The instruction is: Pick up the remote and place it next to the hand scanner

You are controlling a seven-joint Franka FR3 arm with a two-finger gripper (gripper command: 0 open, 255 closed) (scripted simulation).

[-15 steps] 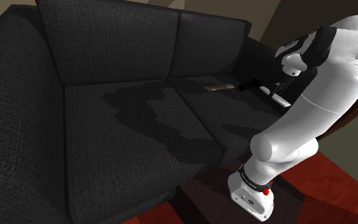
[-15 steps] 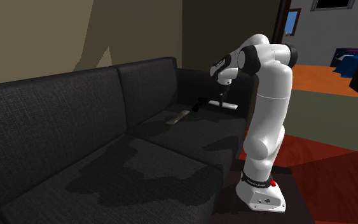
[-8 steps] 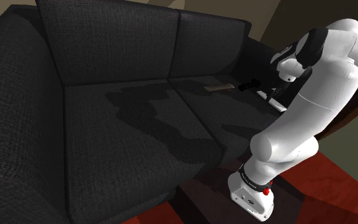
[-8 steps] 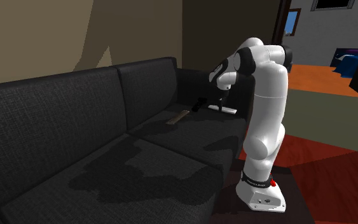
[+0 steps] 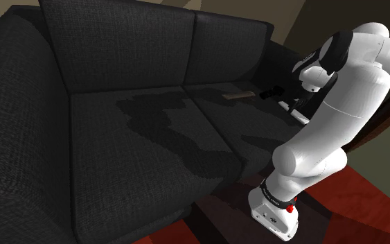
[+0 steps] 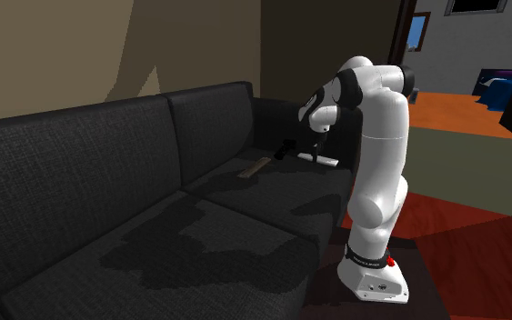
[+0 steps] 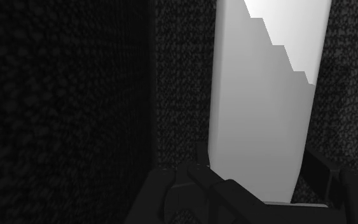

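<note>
Dark woven sofa (image 5: pixel 152 125) cushions are my work surface, with red-brown floor (image 6: pixel 463 236) off to the side of the stand (image 5: pixel 273 211). From that stand I see the arm (image 5: pixel 352 97) rise straight up, fold at its high elbow and bend down toward the far end of the seat, by the armrest. The wrist points the gripper (image 6: pixel 318 145) steeply down at the cushion.

On my hand camera the gripper (image 7: pixel 260 163) is low over the fabric. Its fingers (image 7: pixel 320 172) are parted, one on each side of the remote (image 7: pixel 266 95). That is a long, plain white bar lying flat on the cushion, and it runs away from the hand between the two fingers. Both fingers sit close to its long edges, but I cannot make out whether they press on it. Part of the remote is brightly lit and the rest lies in shadow.

From the shoulder camera the remote (image 5: pixel 299 116) pokes out just under the gripper (image 5: pixel 303 102). The hand scanner (image 5: pixel 269 91), small and black, sits near the gripper on the same cushion, on the side away from the stand. A flat brown bar (image 5: pixel 240 95) lies just past the scanner, farther from the gripper.
</note>
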